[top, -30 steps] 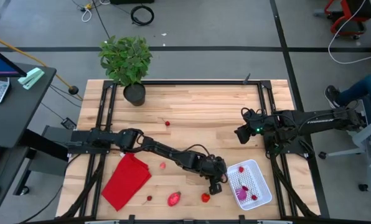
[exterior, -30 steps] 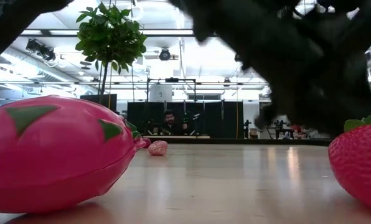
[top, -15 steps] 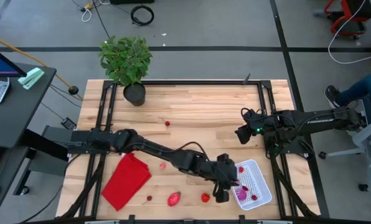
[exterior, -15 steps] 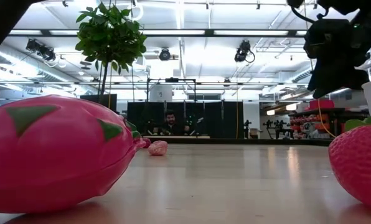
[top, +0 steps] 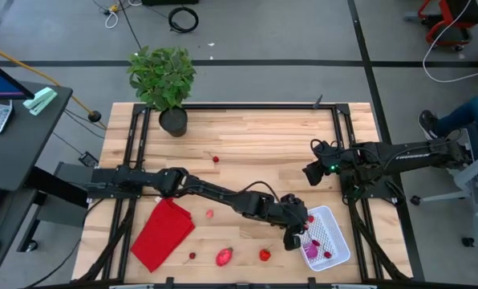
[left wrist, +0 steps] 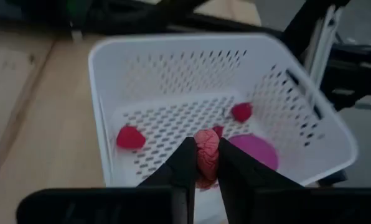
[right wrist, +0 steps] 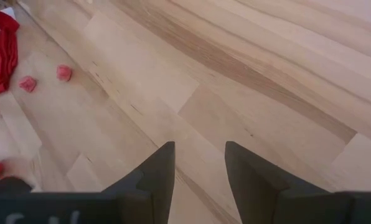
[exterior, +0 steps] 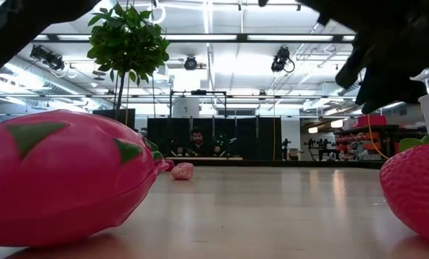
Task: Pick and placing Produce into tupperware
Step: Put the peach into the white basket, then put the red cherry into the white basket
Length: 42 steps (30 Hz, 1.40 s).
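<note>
The tupperware (top: 332,229) is a white perforated container near the table's right near corner. In the left wrist view it (left wrist: 173,46) holds three red bits (left wrist: 130,137) and a purple ball (left wrist: 255,149). My left gripper (top: 297,233) hovers over the container's left wall, shut on a small pink bumpy fruit. Loose produce lies on the wood: a pink dragon fruit (top: 224,257), a strawberry (top: 265,255), a cherry (top: 192,256), a pink bit (top: 209,213) and a red bit (top: 216,159). My right gripper (top: 311,172) waits open above bare wood at the right. My left gripper (left wrist: 205,149) pinches the small pink fruit (left wrist: 206,140) between its two fingers (left wrist: 184,162), coming from above and slanting toward the container. The fruit is lifted clear and hangs above the container's floor.
A red folded cloth (top: 163,233) lies at the near left. A potted plant (top: 165,80) stands at the far left corner. In the low view the dragon fruit (exterior: 63,176) and strawberry (exterior: 414,187) loom close, and a person sits far behind the table.
My left gripper has travelled from beside the strawberry toward the table's right edge and now stands over the container's left wall. Loose produce on the table has kept its place.
</note>
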### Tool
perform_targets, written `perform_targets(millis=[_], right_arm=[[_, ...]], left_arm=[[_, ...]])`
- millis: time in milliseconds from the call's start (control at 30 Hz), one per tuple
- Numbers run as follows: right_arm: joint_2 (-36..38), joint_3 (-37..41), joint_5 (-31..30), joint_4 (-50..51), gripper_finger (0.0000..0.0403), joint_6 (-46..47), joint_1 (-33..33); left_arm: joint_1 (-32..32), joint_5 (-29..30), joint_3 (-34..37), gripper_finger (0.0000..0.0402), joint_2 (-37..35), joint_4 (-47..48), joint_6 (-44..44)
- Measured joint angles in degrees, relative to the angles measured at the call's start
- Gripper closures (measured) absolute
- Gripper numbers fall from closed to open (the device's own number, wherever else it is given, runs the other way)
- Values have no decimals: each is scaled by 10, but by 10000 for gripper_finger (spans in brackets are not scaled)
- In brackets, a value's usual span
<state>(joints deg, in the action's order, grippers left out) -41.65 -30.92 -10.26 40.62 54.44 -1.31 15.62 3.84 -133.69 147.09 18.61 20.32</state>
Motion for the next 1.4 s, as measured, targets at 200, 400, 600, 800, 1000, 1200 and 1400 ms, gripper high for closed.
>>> perform_targets(millis=[200, 400, 600, 800, 1000, 1200, 1400], right_arm=[[0, 0, 0, 0, 254, 1, 0], [0, 0, 0, 0, 254, 8, 0], [0, 0, 0, 0, 254, 26, 0], [0, 0, 2, -10, 254, 25, -2], [0, 0, 2, -58, 253, -8, -26], [-9, 0, -16, -223, 245, -39, -31], [-90, -9, -18, -373, 221, -121, -31]], left_arm=[[-1, -15, 0, 336, 1, 10, -4], [-3, -16, 0, 295, 1, 33, 0], [-5, -16, -1, 260, -8, 41, 0], [-12, -40, -10, 245, -51, 73, 0], [-27, -47, -10, 257, -137, 172, -29], [-59, -45, -10, 271, -225, 238, -31], [-94, -28, -10, 258, -307, 371, -68]])
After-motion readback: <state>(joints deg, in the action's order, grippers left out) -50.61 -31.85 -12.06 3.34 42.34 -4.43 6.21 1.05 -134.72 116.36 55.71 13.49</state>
